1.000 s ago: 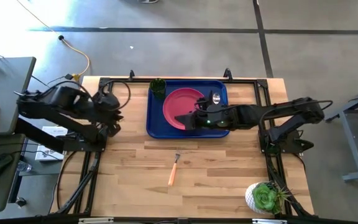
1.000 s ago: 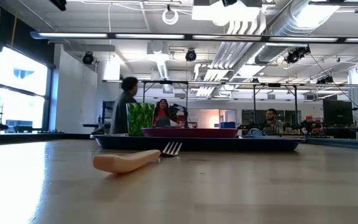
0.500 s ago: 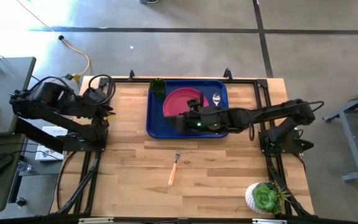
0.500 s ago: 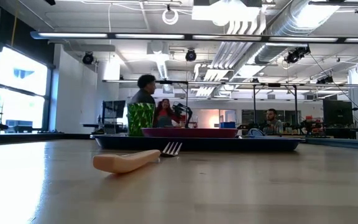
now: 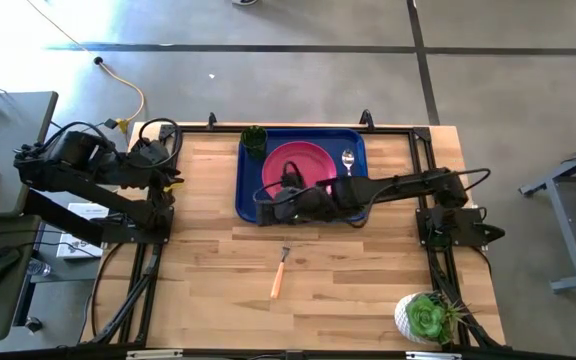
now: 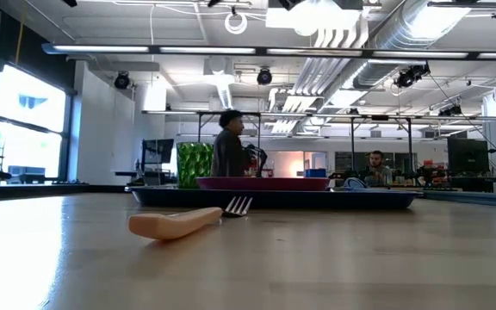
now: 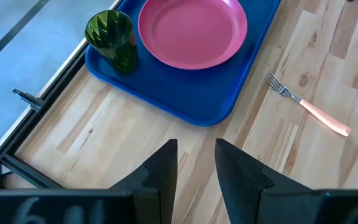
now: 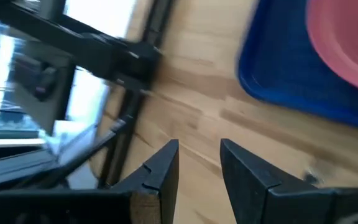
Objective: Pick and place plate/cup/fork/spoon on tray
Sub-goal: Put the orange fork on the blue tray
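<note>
The blue tray (image 5: 251, 200) lies at the table's far middle. On it are the pink plate (image 5: 303, 160), the green cup (image 5: 254, 138) in its far left corner, and the spoon (image 5: 348, 158) to the right of the plate. The orange-handled fork (image 5: 279, 272) lies on the bare wood nearer the front and shows in the low view (image 6: 179, 222). My right gripper (image 5: 264, 207) reaches across the tray to its near left corner, empty, with its fingers close together (image 8: 199, 149). My left gripper (image 5: 173, 172) waits at the table's left edge, empty, with its fingers close together (image 7: 196, 149).
A succulent in a white pot (image 5: 425, 318) stands at the near right corner. Black frame rails (image 5: 153, 260) run along the table's left and right sides. There is open wood around the fork. A person (image 6: 229, 155) walks in the room beyond the table.
My right gripper has swept toward the table's left edge, from over the plate's near right side to the tray's near left corner. My left gripper has drawn back a little toward the left edge. The plate, cup, spoon and fork have stayed in place.
</note>
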You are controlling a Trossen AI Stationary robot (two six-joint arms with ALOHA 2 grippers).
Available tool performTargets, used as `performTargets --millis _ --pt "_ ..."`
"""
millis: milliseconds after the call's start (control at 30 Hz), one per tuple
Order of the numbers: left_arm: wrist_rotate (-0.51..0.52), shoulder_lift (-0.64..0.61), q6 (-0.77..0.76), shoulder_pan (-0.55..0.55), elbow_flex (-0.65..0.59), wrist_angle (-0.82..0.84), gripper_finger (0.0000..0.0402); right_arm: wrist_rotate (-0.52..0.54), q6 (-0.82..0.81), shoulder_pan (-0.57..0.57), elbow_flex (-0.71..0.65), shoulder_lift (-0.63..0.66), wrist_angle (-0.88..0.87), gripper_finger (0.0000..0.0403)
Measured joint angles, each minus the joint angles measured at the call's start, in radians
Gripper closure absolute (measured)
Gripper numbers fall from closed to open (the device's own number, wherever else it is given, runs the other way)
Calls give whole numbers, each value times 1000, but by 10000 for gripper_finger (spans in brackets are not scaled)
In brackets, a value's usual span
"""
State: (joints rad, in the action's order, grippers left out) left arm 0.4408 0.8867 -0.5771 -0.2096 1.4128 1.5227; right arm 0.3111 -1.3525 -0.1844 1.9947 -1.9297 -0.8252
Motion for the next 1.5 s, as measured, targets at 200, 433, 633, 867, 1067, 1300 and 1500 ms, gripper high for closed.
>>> performTargets --millis 200,433,633,867,1067,1300,1500 --pt "1 0 13 0 0 0 303 -82 -152 -15 5 -37 -115 293" --pt "8 0 13 0 0 0 303 -132 -297 -41 4 -86 -231 293" --pt "12 0 13 0 0 0 303 -151 -349 -59 3 -135 -256 293" --pt "13 0 13 0 0 -1 303 -231 -351 -69 3 -193 -264 293" --pt "14 0 13 0 0 -1 303 -300 -351 -69 3 -260 -242 293" --pt "15 0 13 0 0 -1 303 -320 -352 -72 3 -313 -173 293" --pt "15 0 13 0 0 -1 303 -320 -367 -72 3 -348 -156 293"
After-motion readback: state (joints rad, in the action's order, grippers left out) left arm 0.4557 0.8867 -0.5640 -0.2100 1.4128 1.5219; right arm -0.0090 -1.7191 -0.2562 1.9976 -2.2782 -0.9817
